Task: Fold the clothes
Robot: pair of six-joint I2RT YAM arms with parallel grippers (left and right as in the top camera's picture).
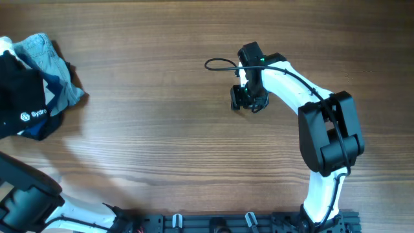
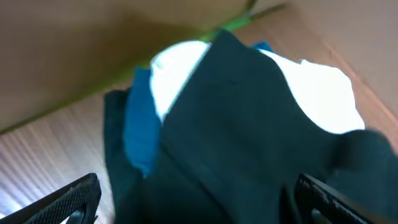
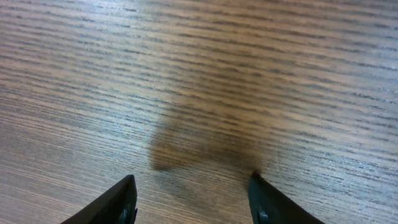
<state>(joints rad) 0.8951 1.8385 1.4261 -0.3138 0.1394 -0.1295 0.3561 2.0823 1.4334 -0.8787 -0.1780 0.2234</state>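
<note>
You seem at the first step: your left gripper [image 2: 196, 190], jaws apart, faces the clothes [image 2: 236, 124]; grab one piece next. Your right gripper [image 3: 193, 193] hangs parted, empty.

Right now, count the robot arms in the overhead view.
2. The right arm stretches in from the bottom right; the left arm is at the bottom-left corner, mostly cut off.

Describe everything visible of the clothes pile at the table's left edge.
The pile is a crumpled, unfolded heap of cloth lying at the table's far left, partly cut off by the overhead frame. A black garment with a white logo and lettering lies nearest the robot. A faded light-blue piece lies beyond it, with bits of white and navy showing. The left wrist view shows dark, blue and white cloth close ahead of the open left end effector; contact cannot be told.
</note>
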